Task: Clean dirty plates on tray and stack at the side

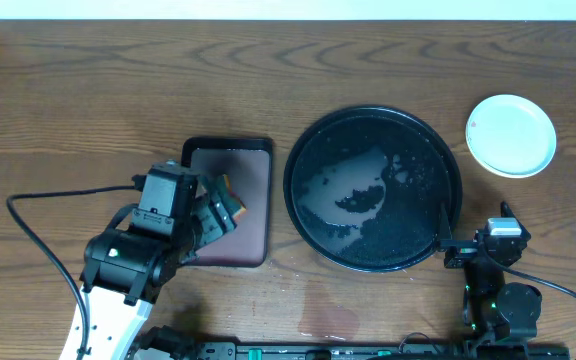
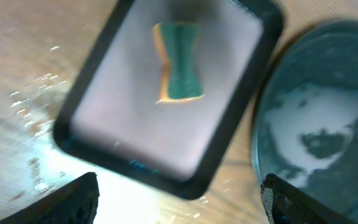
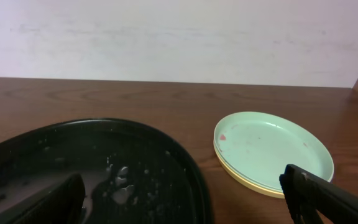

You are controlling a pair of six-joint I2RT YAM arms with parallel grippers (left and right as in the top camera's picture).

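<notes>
The plates (image 1: 511, 135) lie stacked on the bare wood to the right of the black tray (image 1: 408, 230). In the right wrist view the stack (image 3: 272, 146) shows a mint-green plate with small reddish specks on top and a yellow rim under it. The black tray (image 3: 166, 155) holds only water and suds; it also shows in the left wrist view (image 2: 347, 74). My right gripper (image 1: 455, 250) is open and empty at the tray's near right rim (image 3: 185, 199). My left gripper (image 1: 216, 215) is open and empty (image 2: 179, 199) above the maroon tray.
A small maroon tray (image 1: 253, 235) with a black rim lies left of the black tray; it also shows in the left wrist view (image 2: 123, 124). A green and yellow sponge (image 2: 179, 62) lies on it. A wet patch (image 1: 323, 318) marks the wood near the front edge.
</notes>
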